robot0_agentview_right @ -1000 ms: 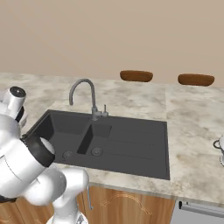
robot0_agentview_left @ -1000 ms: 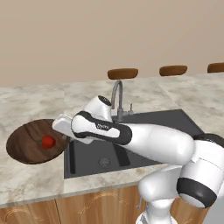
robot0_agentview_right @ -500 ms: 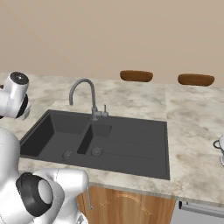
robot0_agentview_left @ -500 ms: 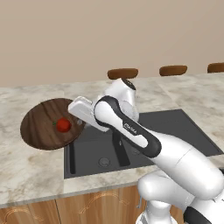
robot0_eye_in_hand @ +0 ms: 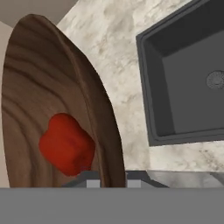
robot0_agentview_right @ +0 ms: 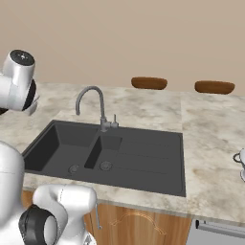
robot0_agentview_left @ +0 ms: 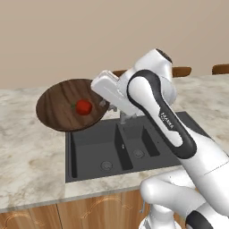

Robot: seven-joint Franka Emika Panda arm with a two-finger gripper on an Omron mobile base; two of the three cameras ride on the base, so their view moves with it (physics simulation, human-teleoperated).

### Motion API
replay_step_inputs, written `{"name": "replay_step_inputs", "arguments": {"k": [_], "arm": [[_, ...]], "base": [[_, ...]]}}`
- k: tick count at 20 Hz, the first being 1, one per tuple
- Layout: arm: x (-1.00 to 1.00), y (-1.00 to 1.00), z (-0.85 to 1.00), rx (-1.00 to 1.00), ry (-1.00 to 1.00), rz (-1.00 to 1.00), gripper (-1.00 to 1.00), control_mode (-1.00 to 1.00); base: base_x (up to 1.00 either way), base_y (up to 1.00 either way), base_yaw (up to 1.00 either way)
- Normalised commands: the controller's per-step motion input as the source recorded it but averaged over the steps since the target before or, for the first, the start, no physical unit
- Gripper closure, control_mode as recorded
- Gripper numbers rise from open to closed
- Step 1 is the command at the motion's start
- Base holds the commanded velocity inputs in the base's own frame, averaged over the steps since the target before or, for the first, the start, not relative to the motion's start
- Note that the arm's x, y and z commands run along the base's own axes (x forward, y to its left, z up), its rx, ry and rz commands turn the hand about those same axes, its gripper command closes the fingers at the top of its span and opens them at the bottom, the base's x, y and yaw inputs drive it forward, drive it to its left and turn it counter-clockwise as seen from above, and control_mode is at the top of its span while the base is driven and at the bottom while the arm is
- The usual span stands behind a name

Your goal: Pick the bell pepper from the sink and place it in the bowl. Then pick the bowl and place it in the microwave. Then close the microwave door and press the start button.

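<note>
Presently the marbled desk (robot0_agentview_left: pixel 31 156) carries the dark double-basin sink (robot0_agentview_left: pixel 129 147), its curved faucet (robot0_agentview_right: pixel 91 103) standing at the back rim. Held clear above the desk, left of the sink, is the wooden bowl (robot0_agentview_left: pixel 62 107), tilted toward the camera in the left base view. The fingers (robot0_eye_in_hand: pixel 111 181) are clenched on the bowl's rim at its right edge. The bell pepper (robot0_agentview_left: pixel 83 107) rests inside the bowl, near its centre.
</note>
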Motion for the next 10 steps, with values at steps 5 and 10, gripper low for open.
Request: {"name": "replay_step_inputs", "arguments": {"k": [5,10], "arm": [[-0.17,-0.90,0.65,0.11,0.14,-0.31,1.00,-1.00],[0.00,-0.65,0.14,0.05,0.15,-0.42,1.00,-1.00]], "base": [[0.00,0.00,0.00],[0.00,0.00,0.00]]}}
